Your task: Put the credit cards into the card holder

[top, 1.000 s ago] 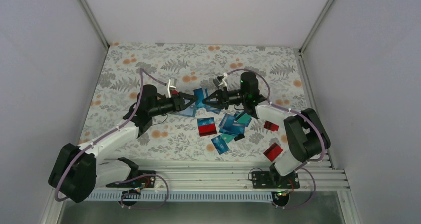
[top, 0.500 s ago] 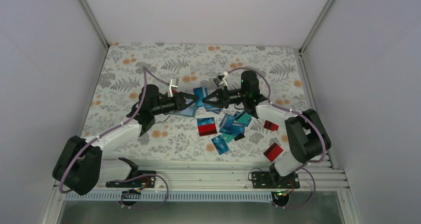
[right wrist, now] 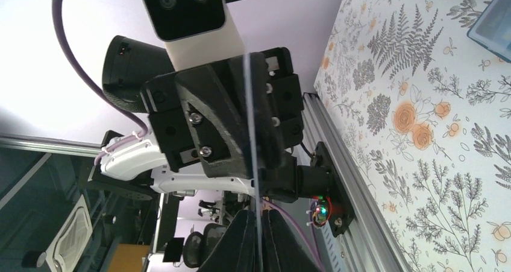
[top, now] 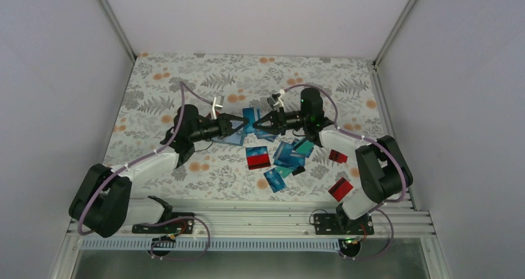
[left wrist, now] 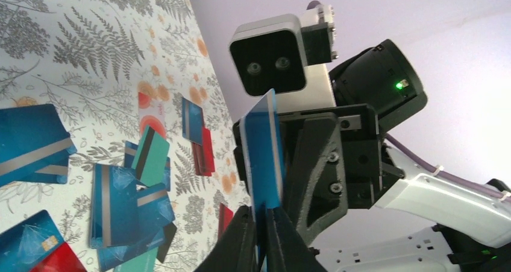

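Observation:
A blue credit card (top: 249, 119) is held in the air between both grippers above the table's middle. My left gripper (top: 240, 125) is shut on its left end, and my right gripper (top: 259, 122) is shut on its right end. In the left wrist view the card (left wrist: 262, 157) stands up from my left gripper (left wrist: 260, 213). In the right wrist view it shows edge-on (right wrist: 251, 121) in my right gripper (right wrist: 258, 215). The dull blue card holder (top: 231, 138) lies flat below the left gripper. Loose cards (top: 289, 158) lie on the table to the right.
A red and blue card (top: 257, 158) and a blue card (top: 274, 180) lie near the middle front. Two red cards (top: 338, 156) (top: 340, 188) lie by the right arm. Grey walls enclose the floral table (top: 186, 87).
The left arm's elbow and lower links have shifted slightly to the right. Both grippers and the card between them stay in about the same place.

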You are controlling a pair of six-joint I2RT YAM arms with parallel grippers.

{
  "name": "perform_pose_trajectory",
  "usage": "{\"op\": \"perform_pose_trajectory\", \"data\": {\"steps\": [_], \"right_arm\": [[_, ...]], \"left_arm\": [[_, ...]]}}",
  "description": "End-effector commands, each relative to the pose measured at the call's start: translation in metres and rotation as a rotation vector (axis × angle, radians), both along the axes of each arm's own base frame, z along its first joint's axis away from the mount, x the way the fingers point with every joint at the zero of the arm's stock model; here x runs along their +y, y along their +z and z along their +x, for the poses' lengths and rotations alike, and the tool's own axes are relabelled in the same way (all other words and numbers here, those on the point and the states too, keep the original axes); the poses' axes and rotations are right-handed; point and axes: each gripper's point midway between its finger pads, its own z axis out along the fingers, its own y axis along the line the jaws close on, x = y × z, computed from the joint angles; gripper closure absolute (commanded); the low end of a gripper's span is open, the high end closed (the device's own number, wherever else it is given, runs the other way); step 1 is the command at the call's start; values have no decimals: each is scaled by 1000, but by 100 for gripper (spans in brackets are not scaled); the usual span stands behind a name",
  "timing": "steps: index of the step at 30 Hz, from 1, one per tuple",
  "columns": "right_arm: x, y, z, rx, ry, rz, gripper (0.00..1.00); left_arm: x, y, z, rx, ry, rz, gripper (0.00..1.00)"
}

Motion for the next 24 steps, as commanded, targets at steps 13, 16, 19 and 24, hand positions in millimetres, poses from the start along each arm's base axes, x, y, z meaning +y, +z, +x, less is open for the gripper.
{"op": "perform_pose_trajectory", "data": {"steps": [13,16,19,24], "right_arm": [[-7,-48,25,-38,-82,-222,69],[-7,-69,29,-17,-94,-264,69],[-3,-88,33,3,-89,-297,69],[6,-111,37,21,-70,-328,70]], "left_arm": [[70,-43,40,-34,241,323,98],[91,-64,49,-42,292,442,98],[107,-78,60,-44,321,477,98],[119,-102,73,-45,330,496,98]]}}
